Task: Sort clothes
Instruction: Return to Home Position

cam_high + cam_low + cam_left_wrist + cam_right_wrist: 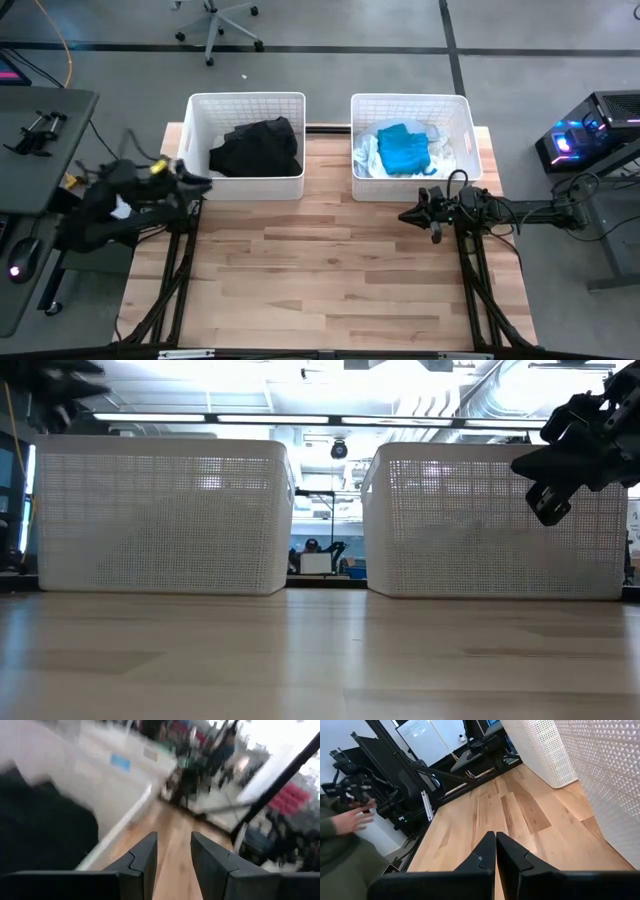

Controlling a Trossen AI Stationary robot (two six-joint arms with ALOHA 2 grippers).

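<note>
Sort status, left arm still moving.

- Black clothes (257, 147) are heaped in the left basket (246, 97). A bright blue garment (404, 149) lies on pale fabric (367, 155) in the right basket (410, 97). Darks are thus kept to one side and lights and colours to the other. No garment is seen on the table (330, 270), so the sort is judged complete or nearly so.
- The left gripper (197, 181) is moving at the table's left edge, just beside the left basket's near corner. Its fingers (145, 857) stand apart with only wood showing between them, so it is parted and empty.
- The right gripper (413, 214) is held above the table just in front of the right basket, pointing toward the table's middle. Its fingers (482, 855) are pressed together on nothing.
- Only the right gripper is still; the left is moving fast close to the left basket's rim.
- Orientation: the black heap's long axis runs across its basket from side to side, with the bulk toward the far right corner. The blue garment is bunched almost square, and no clear long axis can be read.

(A person's hand (351, 821) shows beyond the table in the right wrist view, well apart from either gripper.)
</note>
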